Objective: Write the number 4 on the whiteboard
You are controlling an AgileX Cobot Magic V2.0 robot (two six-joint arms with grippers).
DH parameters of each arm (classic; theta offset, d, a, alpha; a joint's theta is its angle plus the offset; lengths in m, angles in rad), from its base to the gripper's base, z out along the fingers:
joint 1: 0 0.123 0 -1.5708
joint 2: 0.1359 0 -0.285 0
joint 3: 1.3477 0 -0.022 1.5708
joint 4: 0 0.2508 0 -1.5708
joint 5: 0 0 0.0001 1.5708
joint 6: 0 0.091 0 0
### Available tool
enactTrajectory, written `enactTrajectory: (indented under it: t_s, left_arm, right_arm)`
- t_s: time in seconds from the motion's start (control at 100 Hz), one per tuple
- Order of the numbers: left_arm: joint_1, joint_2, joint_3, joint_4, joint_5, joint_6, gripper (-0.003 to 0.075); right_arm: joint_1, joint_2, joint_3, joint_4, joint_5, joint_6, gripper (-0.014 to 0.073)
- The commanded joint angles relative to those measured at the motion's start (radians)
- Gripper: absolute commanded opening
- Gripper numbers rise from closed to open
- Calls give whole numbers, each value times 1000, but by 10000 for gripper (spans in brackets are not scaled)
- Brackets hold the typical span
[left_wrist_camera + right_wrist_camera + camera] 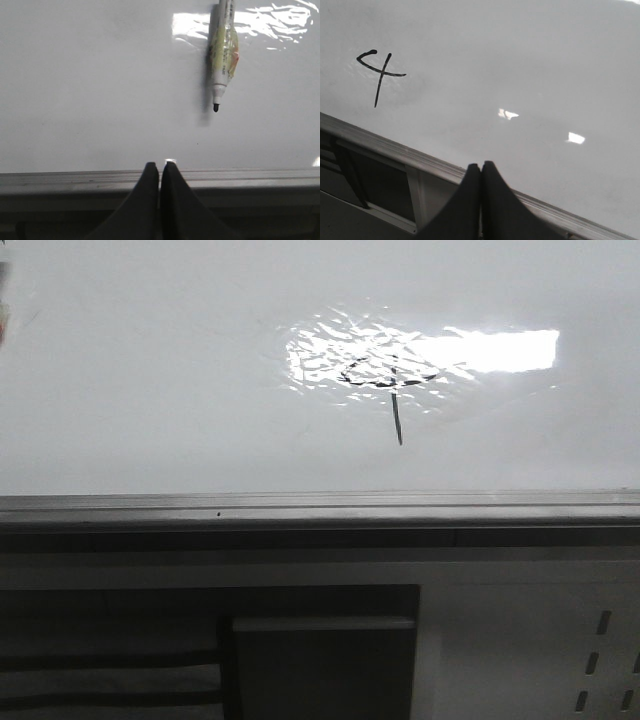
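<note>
Both end effectors, left (pixel 159 167) and right (pixel 481 167), are sitting closed and empty over the board's rail (pixel 320 508). A 4 (pixel 388 380) is lying on the whiteboard (pixel 150 390); marker (pixel 222 50) resting uncapped nearby. Retreating should avoid smudging ink.

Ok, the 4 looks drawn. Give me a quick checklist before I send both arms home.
1. number 4 on the whiteboard: ok, top, crossbar and tail all legible.
2. Marker released: ok, lying on the board, not gripped.
3. Marker capped: not ok, black tip exposed.
4. Left end effector empty: ok, fingers shut on nothing, over the edge rail.
5. Right end effector empty: ok, shut, clear of the digit.
6. Smudges on the digit: cannot tell in the front view, glare covers it.
</note>
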Motion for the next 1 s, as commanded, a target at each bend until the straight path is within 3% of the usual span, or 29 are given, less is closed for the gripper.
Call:
enactTrajectory:
  t_s: [0.0,0.1,0.16,0.99]
  left_arm:
    - [9,-24,40,-31,-206,-13,-20]
    - [7,-62,120,-31,-339,-13,-20]
    - [7,-94,112,-31,-283,-13,-20]
    - [7,-87,116,-29,-297,-13,-20]
  right_arm:
    - [-2,4,-29,-26,-62,3,-67]
    - [-2,4,-29,-26,-62,3,-67]
    - [-2,4,-29,-26,-62,3,-67]
    - [-2,-9,-20,-26,-65,3,-67]
